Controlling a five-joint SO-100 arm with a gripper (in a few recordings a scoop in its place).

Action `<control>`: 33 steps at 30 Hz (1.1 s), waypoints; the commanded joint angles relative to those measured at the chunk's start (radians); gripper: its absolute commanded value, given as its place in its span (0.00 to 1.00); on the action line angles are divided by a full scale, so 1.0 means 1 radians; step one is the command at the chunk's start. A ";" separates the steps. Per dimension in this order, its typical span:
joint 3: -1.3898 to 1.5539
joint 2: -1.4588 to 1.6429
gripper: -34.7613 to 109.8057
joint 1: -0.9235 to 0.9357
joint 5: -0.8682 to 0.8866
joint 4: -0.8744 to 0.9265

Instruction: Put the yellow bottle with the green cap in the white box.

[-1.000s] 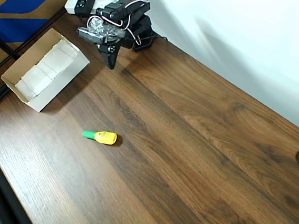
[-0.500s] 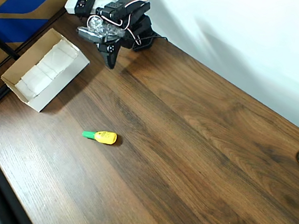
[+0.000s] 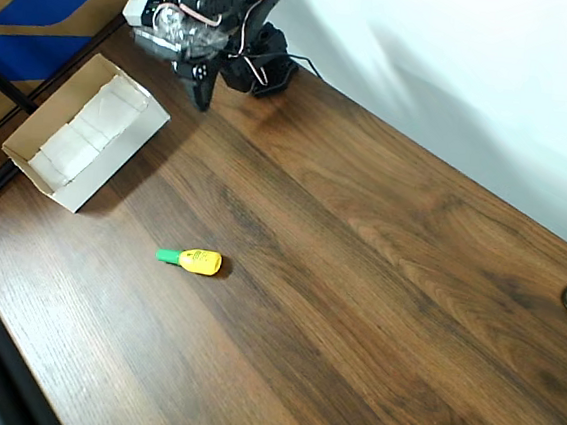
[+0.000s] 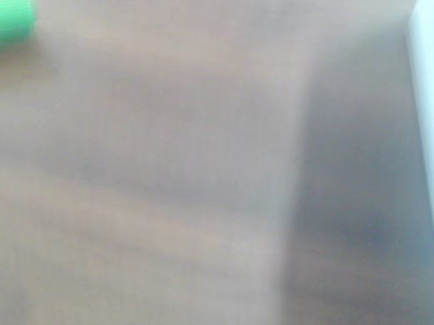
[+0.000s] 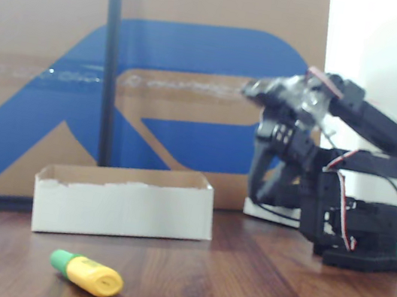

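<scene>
The black end effector (image 3: 201, 92) is hanging folded in close to the arm's base at the far corner of the dark wood-grain tabletop (image 3: 357, 280), its tip pointing down and clear of the surface; in the fixed view it (image 5: 258, 181) is sitting well above the wood, just right of the box. I cannot tell whether its fingers are apart or together, since they are merging into one dark shape in both views. It is gripping nothing that I can make out.

The shallow white cardboard box with tan-brown edges (image 3: 84, 143) is lying open-topped near the end effector, toward the left edge of the overhead view, with pale folded lining showing inside. In the fixed view its long white wall (image 5: 123, 208) is facing the camera.

The small yellow teardrop-shaped plastic bottle with the green cap (image 3: 193, 259) is lying on its side on the bare wood, well apart from both the end effector and the box, cap pointing left in the overhead view. In the fixed view it (image 5: 90, 274) is resting in front of the box, cap to the left. The wrist view is heavily blurred, with a green patch (image 4: 5, 24) at its top left corner.

A large brown cardboard sheet with blue printing (image 5: 192, 94) is standing behind the tabletop, and a thin black pole (image 5: 111, 58) is rising in front of it
</scene>
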 commanded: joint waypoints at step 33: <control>-0.403 -0.871 0.30 -0.038 -0.057 -0.442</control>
